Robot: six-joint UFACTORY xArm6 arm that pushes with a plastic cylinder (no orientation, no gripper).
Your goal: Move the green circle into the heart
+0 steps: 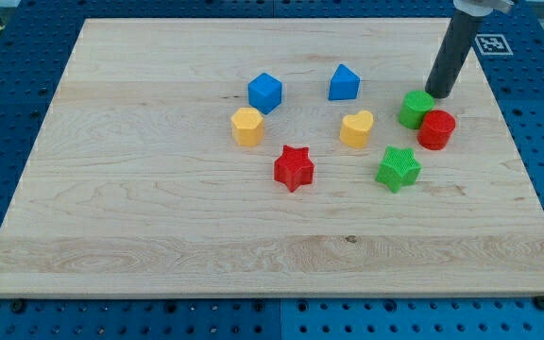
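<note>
My tip, a plain rod with no jaws to open or close, sat upper right, just beside the green circle. The red circle touched the green one and might get dragged toward the yellow heart.

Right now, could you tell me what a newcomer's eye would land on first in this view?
Probably the cluster of bright blocks on the pale wooden board, above all the green circle touching the red circle towards the view's right. Next comes my tip, just up and right of the green circle, with the yellow heart to that circle's left.
</note>
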